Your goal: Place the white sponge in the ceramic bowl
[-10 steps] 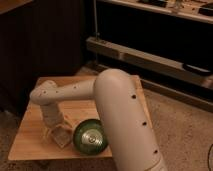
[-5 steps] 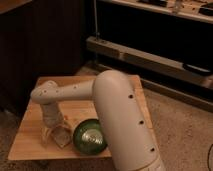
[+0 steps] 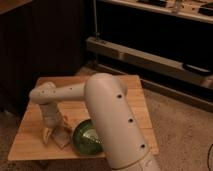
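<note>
Fingers [image 3: 46, 134] of the gripper [image 3: 54, 136] are open at the white sponge [image 3: 62, 138]. One tan tip shows on the sponge's left side in the camera view, and the other is hidden behind the pale block. The gripper points down at a slant and sits low over the wooden surface [image 3: 29, 142]. Whether the sponge's lower corner touches the wood cannot be told. The sponge lies at an angle, its lower end out to the right of the fingers.

Just to the right of the fingers stands the ceramic bowl [image 3: 85, 142], upright on the surface. It is dark green and glossy, with a lighter ribbed centre. The sponge is beside the bowl's left rim, outside it rather than over the opening, and whether the two touch cannot be told.

The bowl's right part is hidden behind the robot's arm [image 3: 112, 120]. Its thick white upper link rises from the lower edge of the view and bends above and to the right of the fingers. From there a thinner forearm [image 3: 65, 92] runs left to a wrist above the fingers.

Behind the fingers, past the far edge of the surface, is a dark cabinet front [image 3: 45, 35]. Well off to the right of the fingers and farther back is a low shelf unit [image 3: 150, 57] with pale horizontal rails. Speckled carpet [image 3: 185, 122] covers the floor to the right of the surface.
</note>
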Motion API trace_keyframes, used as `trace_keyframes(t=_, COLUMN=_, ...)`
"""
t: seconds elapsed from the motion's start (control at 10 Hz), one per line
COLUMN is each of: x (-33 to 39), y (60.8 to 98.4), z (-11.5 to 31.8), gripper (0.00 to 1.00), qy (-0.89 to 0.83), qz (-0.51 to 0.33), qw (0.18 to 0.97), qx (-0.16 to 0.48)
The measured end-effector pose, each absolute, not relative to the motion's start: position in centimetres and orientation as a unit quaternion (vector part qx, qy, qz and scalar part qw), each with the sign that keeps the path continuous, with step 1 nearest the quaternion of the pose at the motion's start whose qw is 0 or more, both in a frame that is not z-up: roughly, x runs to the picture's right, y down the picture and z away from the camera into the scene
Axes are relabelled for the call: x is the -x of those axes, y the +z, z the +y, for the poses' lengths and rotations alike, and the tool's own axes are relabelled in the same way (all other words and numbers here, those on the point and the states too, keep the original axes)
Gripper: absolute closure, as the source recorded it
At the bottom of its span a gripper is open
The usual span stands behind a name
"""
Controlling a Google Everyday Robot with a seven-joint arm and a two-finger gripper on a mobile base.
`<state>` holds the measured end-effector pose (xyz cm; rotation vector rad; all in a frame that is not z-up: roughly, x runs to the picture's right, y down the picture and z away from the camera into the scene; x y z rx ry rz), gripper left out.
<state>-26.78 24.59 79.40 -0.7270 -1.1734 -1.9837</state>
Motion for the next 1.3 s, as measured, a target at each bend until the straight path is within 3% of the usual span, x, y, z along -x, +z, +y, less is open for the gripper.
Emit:
trace_keyframes(t=0.2, x=27.1, y=79.5, z=24.9, gripper=0.21, qy=-0.766, qz=-0.462, qw=0.343, qx=0.286)
trace_keyframes(t=1.0, x=26.2, y=78.5, z=23.8, gripper=0.97, qy=-0.769, qz=-0.455, qw=0.354, qx=0.278)
trace_keyframes(t=1.3, x=25.8, y=77.5, z=22.5, gripper=1.00, qy=-0.768, qz=-0.457, qw=0.350, qx=0.280)
